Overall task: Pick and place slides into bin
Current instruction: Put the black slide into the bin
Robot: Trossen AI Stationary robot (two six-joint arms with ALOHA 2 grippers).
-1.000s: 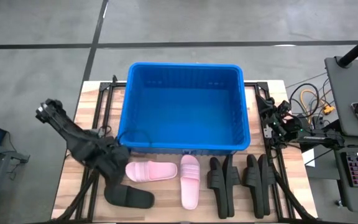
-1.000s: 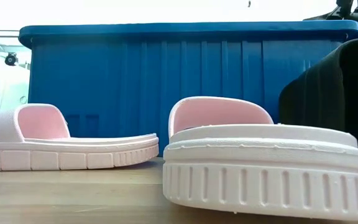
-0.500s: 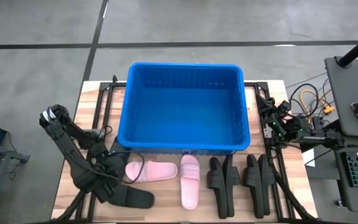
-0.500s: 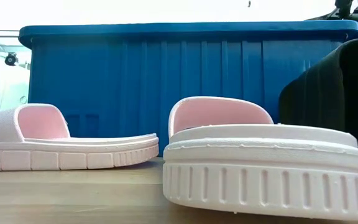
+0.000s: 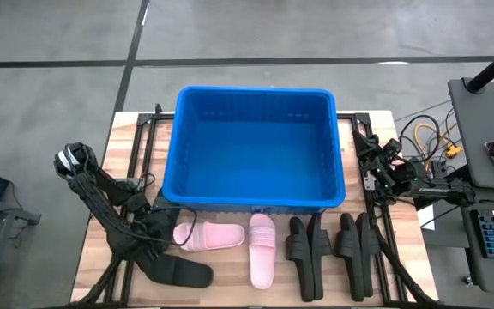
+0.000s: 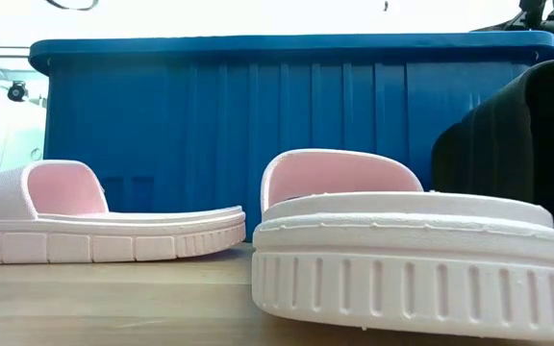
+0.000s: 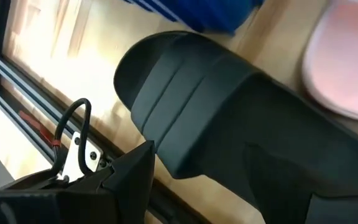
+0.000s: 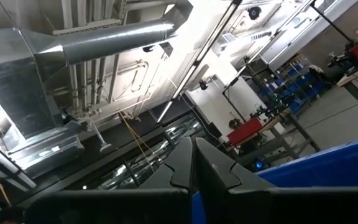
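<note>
Since the earlier frame the left arm has dropped toward the table. High view: left gripper (image 5: 155,251) sits low over one of two black slides at the left, jaws partly open, grip unclear. Pink slides (image 5: 208,236) and four more black ones (image 5: 328,249) lie before the empty bin (image 5: 256,90). Right gripper (image 5: 374,165) waits at the right edge, jaws closed. Left wrist view: black slide's strap (image 7: 185,99) is mid-frame.

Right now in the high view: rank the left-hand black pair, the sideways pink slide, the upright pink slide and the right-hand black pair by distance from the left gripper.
1. Left-hand black foam slide pair, just below the left gripper.
2. Sideways pale pink slide, to its right.
3. Upright pale pink slide, mid-table.
4. Right-hand black slide pair, farthest right.
</note>
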